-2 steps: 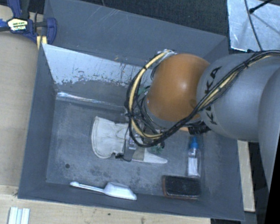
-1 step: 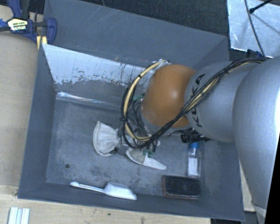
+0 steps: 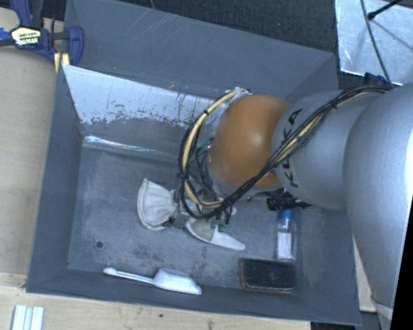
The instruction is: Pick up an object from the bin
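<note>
Camera view: pincer [image 3: 187, 219] over the bin floor; grip state unclear.

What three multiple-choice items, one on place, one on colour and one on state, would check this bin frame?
1. Where on the floor of the bin does the dark rectangular thing lie?
A upper left of the view; B lower right of the view; C dead centre.
2. What colour is the wrist cover?
A green; B orange; C blue.
3. How is the white scoop placed?
A lying flat by the lower wall; B standing upright; C hanging in the air.

Key:
1 B, it sits by the floor's lower right corner.
2 B, the dome is orange-brown.
3 A, it lies lengthwise along that wall, apart from the arm.
</note>
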Motion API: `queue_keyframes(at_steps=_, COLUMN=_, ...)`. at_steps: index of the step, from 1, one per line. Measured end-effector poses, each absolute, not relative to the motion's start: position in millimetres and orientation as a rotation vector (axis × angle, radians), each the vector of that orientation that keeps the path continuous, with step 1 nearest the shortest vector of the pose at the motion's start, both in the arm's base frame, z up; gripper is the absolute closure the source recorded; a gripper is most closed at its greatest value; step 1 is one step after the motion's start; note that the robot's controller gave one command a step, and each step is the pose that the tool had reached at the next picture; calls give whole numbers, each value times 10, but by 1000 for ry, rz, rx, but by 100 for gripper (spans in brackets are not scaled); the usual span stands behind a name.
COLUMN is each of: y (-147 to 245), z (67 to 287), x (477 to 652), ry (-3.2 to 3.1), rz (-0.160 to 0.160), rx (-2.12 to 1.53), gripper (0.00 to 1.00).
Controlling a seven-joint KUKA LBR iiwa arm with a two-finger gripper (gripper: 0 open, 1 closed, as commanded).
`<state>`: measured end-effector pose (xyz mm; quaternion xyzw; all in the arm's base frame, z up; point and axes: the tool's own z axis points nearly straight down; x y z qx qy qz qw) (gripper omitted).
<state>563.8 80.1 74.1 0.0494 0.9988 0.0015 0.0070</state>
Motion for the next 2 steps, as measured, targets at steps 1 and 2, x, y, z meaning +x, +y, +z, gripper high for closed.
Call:
queue_keyframes(at_steps=1, y=824, z=728, x=5896, ry=3137, rz=1, rx=120, gripper=100)
queue_keyframes(at_steps=2, y=696, z=2705, x=5981, ry=3135, rz=1, rx=81, gripper=100)
